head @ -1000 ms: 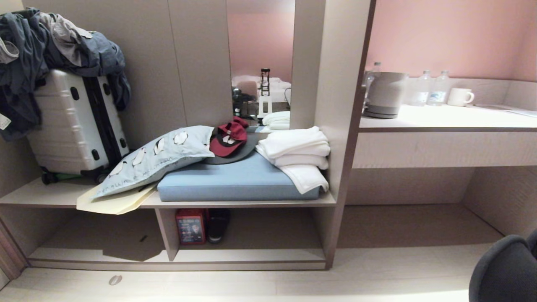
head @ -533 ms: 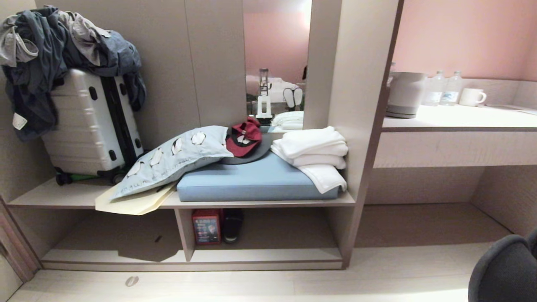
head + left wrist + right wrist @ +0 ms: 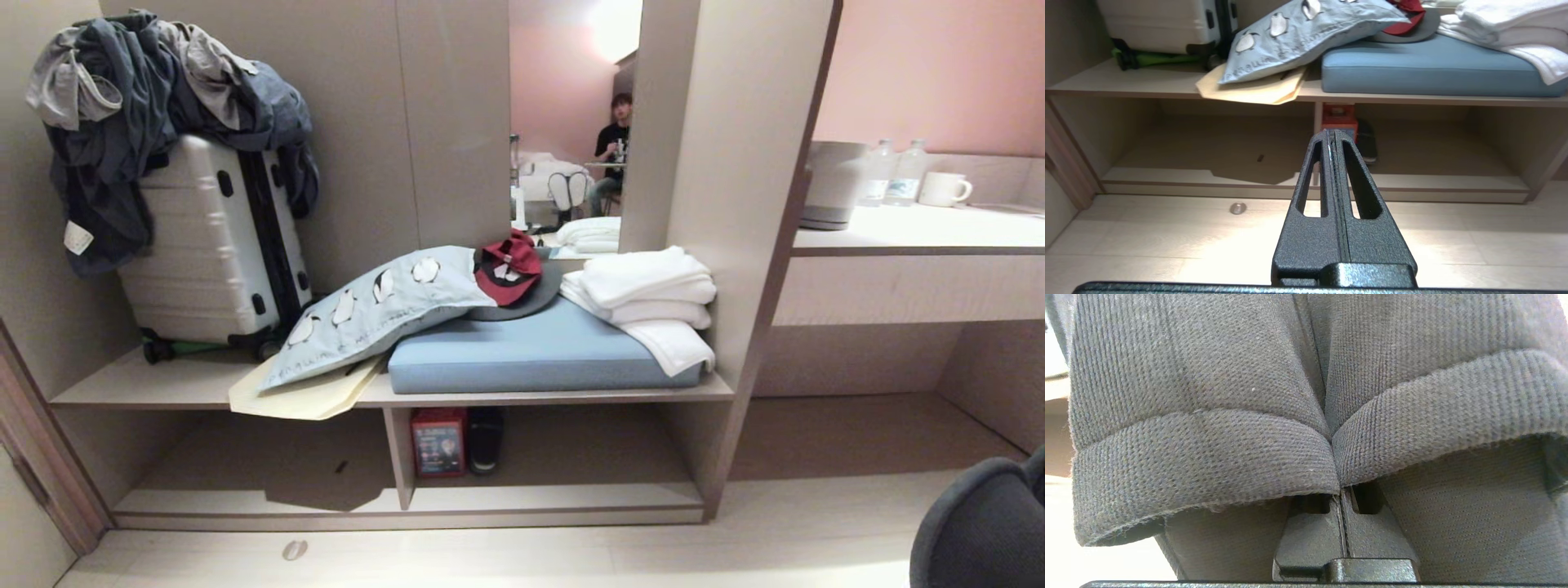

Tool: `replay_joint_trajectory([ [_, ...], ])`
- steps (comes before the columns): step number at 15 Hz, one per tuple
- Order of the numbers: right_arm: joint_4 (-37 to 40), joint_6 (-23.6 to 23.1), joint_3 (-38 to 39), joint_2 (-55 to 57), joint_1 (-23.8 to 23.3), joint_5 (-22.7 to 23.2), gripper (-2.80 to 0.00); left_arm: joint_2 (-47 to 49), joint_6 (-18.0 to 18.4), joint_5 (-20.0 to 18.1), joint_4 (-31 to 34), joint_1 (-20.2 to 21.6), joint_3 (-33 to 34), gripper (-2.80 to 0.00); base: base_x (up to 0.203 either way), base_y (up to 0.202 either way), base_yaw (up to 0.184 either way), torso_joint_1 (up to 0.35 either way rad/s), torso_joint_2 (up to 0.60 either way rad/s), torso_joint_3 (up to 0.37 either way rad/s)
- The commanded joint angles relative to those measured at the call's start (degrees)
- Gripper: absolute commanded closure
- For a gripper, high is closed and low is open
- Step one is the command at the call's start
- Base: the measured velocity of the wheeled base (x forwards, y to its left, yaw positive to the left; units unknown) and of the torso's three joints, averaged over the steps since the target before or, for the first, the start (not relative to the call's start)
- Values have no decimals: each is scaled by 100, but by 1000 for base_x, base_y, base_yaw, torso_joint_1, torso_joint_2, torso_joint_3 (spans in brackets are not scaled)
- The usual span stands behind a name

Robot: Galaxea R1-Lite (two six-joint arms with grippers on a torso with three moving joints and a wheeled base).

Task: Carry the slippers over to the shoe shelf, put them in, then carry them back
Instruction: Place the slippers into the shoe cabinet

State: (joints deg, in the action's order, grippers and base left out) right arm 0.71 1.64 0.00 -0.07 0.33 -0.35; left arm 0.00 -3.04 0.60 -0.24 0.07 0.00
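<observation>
Faint, unreadable writing runs along the penguin pillow [image 3: 384, 306].

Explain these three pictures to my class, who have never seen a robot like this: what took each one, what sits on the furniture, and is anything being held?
The machine is a wheeled robot with two arms, each ending in a two-fingered gripper. The wide picture comes from a camera on its head; the other two come from cameras on its wrists, looking along the fingers.

The head view shows a bench with a white suitcase under clothes, a penguin pillow, a red cap, a blue cushion and folded towels. Below is the shoe shelf, holding a red box and one black shoe.

The left gripper is shut and empty, pointing at the shelf. The right gripper is shut on the slippers, the grey fabric filling its view.
</observation>
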Motion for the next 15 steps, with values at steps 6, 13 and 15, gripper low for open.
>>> replay_joint_trajectory([
  [6,0,-6,0,7,2,0,0,0,-3,2,-2,1,0,0,0,193,-3,2,0,3],
  [13,0,0,0,7,2,0,0,0,-3,2,-2,1,0,0,0,38,0,0,2,1],
  [15,0,1,0,7,2,0,0,0,-3,2,-2,1,0,0,0,0,0,0,0,0],
])
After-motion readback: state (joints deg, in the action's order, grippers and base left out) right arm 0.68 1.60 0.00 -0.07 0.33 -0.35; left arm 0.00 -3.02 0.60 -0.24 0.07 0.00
